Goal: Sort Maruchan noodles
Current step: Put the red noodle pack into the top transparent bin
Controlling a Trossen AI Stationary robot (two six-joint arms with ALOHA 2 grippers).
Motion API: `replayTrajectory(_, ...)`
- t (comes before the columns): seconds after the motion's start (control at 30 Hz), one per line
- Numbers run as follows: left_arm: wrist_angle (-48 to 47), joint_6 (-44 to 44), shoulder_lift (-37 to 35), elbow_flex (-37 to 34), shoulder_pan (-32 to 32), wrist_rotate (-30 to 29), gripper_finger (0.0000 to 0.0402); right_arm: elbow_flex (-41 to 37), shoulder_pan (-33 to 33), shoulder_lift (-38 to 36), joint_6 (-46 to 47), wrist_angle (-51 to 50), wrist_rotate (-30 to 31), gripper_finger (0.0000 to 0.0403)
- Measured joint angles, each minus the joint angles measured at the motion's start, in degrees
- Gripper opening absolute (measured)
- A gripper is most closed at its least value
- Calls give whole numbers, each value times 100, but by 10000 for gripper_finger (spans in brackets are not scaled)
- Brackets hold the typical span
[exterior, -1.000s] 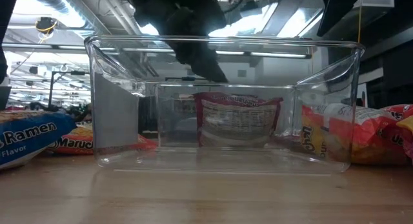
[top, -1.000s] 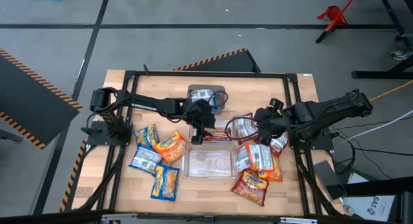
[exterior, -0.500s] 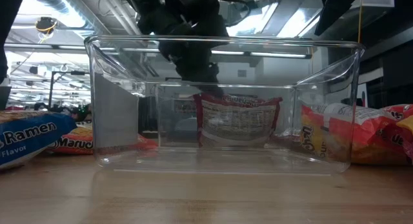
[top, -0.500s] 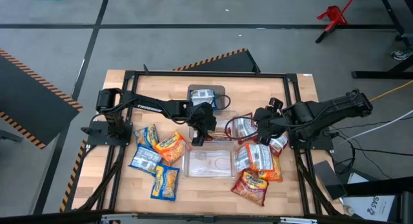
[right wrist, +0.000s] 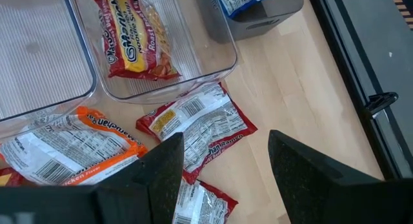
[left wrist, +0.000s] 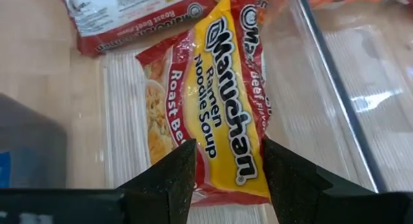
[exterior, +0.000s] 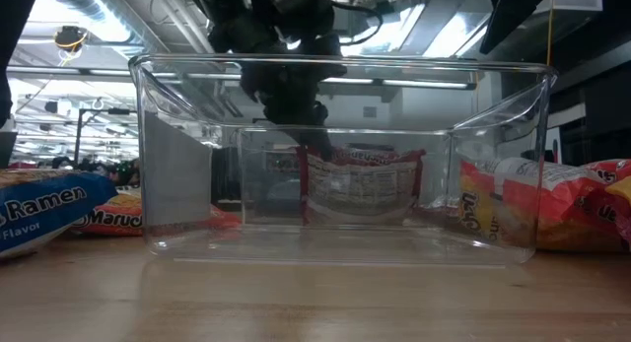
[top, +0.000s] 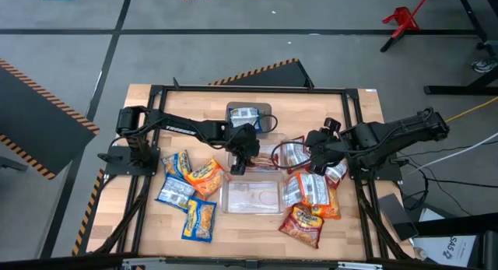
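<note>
My left gripper [top: 240, 161] reaches down into the middle clear bin [top: 268, 167] and is part open around a red-and-yellow Roast Beef noodle packet [left wrist: 219, 114]. The packet also shows in the right wrist view [right wrist: 132, 37] and, through the near bin, in the low view [exterior: 363, 184]. My right gripper [top: 307, 149] is open and empty. It hovers to the right of the bins, above a red-and-silver packet [right wrist: 197, 127] that lies flat on the table. My left gripper has the packet between its two part-open fingers, across its width, near one end [left wrist: 226, 169]. The fingers [left wrist: 171, 179] come from above, slanting down. The packet is not yet squeezed between them, and the rest of it lies tilted in the middle bin.
The far bin [top: 249, 116] holds a blue packet. The near clear bin [top: 253, 196] holds nothing. Blue-and-yellow and orange packets [top: 187, 188] lie left of the bins. Red, orange and silver packets [top: 307, 200] lie to their right. A black frame edges the table.
My left gripper has come down into the middle bin onto the red-and-yellow packet. The packet's upper part has shifted a little. My right arm has kept still.
</note>
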Motion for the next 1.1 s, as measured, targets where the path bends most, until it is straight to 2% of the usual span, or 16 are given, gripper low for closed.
replayTrajectory(0.33,-81,-54,83,0,2,-1144,135,0,0,0,-7,-4,27,211)
replayTrajectory(0.4,-5,-128,83,0,4,-966,132,0,-1,0,-15,-4,27,211)
replayTrajectory(0.53,105,-163,83,0,35,487,131,0,-1,0,-50,-7,26,211)
replayTrajectory(0.6,130,-194,83,0,31,884,130,0,0,0,-117,-7,25,211)
replayTrajectory(0.8,157,-355,83,0,74,1026,130,0,-2,0,-151,-7,33,211)
replayTrajectory(0.97,250,-516,76,0,112,363,130,0,-1,0,-151,-7,23,211)
replayTrajectory(1.1,688,-762,-48,19,234,459,130,0,-1,0,-151,-9,24,211)
